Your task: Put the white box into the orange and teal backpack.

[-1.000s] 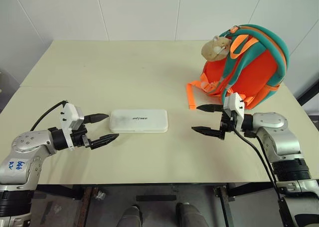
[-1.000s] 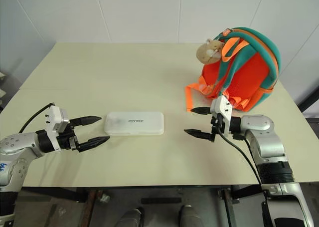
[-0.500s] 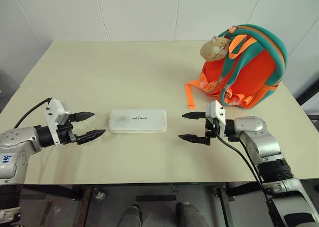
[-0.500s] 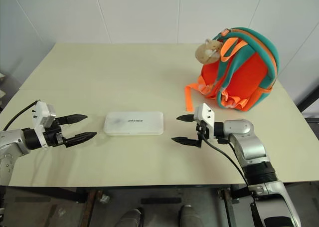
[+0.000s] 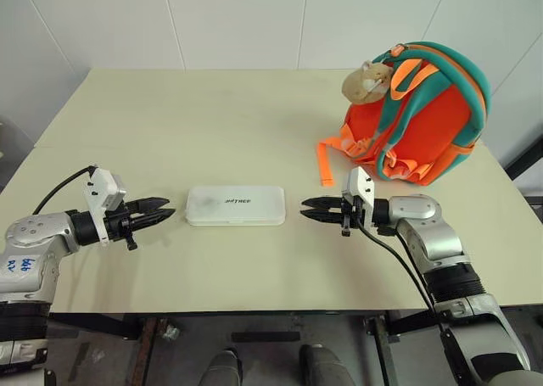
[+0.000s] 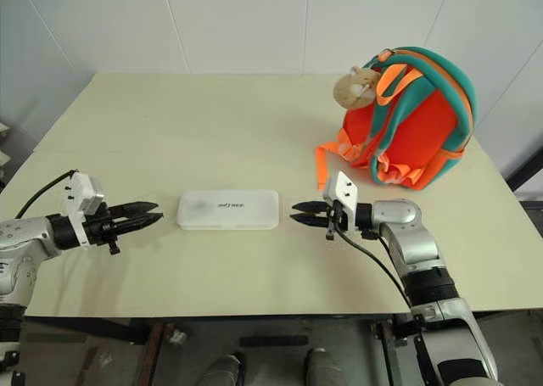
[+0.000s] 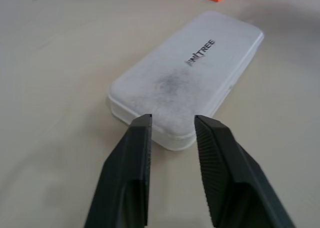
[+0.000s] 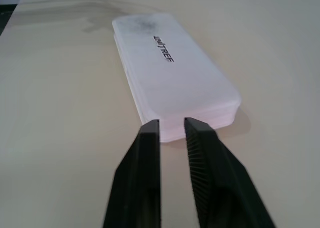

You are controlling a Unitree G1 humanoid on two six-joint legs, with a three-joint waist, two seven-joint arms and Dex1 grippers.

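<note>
The white box [image 5: 236, 205] lies flat on the table [image 5: 212, 123], dark lettering up, left of the middle. My left gripper [image 5: 167, 209] hovers just off its left end, pointing at it, nearly shut and still closing, with nothing between its fingers. My right gripper [image 5: 305, 208] faces the box's right end from a short gap, also nearly shut, still closing and empty. In the wrist views the box [image 7: 200, 72] [image 8: 170, 72] lies just beyond each pair of fingertips, untouched. The orange and teal backpack [image 5: 424, 123] stands upright at the table's far right, with a tan plush charm [image 5: 366, 81] hanging near its top.
An orange webbing strap [image 5: 325, 170] trails from the backpack onto the table, just behind my right gripper. A white wall runs behind the table's far edge.
Both grippers went from wide open to nearly shut. The right gripper moved left toward the box's right end. The left gripper drew back a little from the box's left end.
</note>
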